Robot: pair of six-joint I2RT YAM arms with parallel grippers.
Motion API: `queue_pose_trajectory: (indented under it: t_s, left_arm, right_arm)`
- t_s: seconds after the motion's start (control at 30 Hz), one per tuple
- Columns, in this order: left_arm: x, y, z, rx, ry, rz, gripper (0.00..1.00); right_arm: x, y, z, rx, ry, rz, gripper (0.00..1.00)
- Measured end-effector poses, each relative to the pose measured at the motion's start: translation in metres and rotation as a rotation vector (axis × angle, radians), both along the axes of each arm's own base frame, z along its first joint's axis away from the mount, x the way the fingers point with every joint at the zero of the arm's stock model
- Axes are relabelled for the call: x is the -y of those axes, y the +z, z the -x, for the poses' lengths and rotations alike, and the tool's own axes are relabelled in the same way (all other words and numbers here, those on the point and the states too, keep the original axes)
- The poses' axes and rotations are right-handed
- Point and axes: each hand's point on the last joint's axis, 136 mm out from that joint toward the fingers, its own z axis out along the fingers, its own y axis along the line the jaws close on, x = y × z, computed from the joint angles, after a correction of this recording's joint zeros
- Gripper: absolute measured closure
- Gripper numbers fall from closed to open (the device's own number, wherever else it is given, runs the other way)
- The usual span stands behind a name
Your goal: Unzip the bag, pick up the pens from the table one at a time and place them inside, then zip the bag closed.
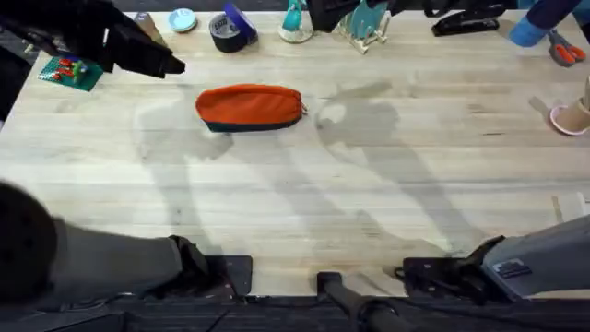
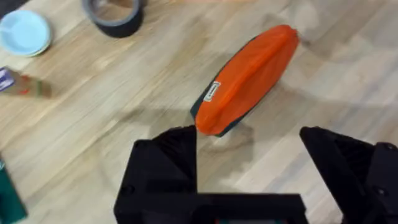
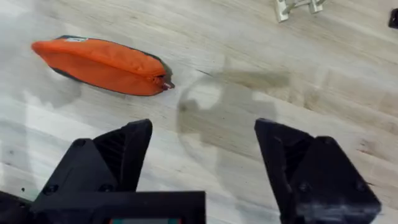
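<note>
From overhead, the bag [image 1: 250, 107] lies flat on the bench [image 1: 304, 203], lengthwise across it, orange on top with a dark edge along its near side. Its zipper pull sits at the end toward my right side. My left arm rises close under the camera at the upper left, dark and blurred, and my left gripper [image 1: 164, 61] hangs above the bench up and to the left of the bag, apart from it. My right arm's base shows at the lower right. Along the far edge stand a roll of dark tape [image 1: 227, 32], a small pale blue dish [image 1: 182, 19], a black stapler [image 1: 466, 22] and red-handled scissors [image 1: 564, 51]. A green card [image 1: 70, 72] lies at the far left.

Through my left wrist camera, my left gripper [image 2: 252, 152] has its black fingers [image 2: 163, 168] spread wide apart with nothing between them. The bag [image 2: 245, 79] lies on the wood just beyond them, set at a slant, its near end close to one finger; a small label shows on that end. The tape roll [image 2: 115, 15] and the blue dish [image 2: 25, 32] lie farther off.

Through my right wrist camera, my right gripper [image 3: 202, 152] is also spread wide, holding nothing, over bare wood. The bag [image 3: 99, 65] lies well beyond one finger [image 3: 118, 155], its zipper pull at the end nearer the middle of the view, and the zipper looks closed.
</note>
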Motion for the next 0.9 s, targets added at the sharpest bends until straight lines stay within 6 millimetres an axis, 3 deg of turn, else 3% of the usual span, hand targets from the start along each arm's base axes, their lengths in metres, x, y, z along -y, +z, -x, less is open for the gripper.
queue_pose_trajectory:
  t_s: [0.57, 0.9]
  left_arm:
    - [0.005, -0.015, 0.076, -0.045, 0.388, -0.088, 0.002]
    - [0.001, -0.011, 0.087, -0.076, 0.517, -0.072, 0.005]
  right_arm:
    - [0.001, -0.005, 0.008, -0.040, 0.012, 0.003, 0.006]
    - [-0.002, -0.018, 0.040, -0.196, 0.067, -0.018, 0.005]
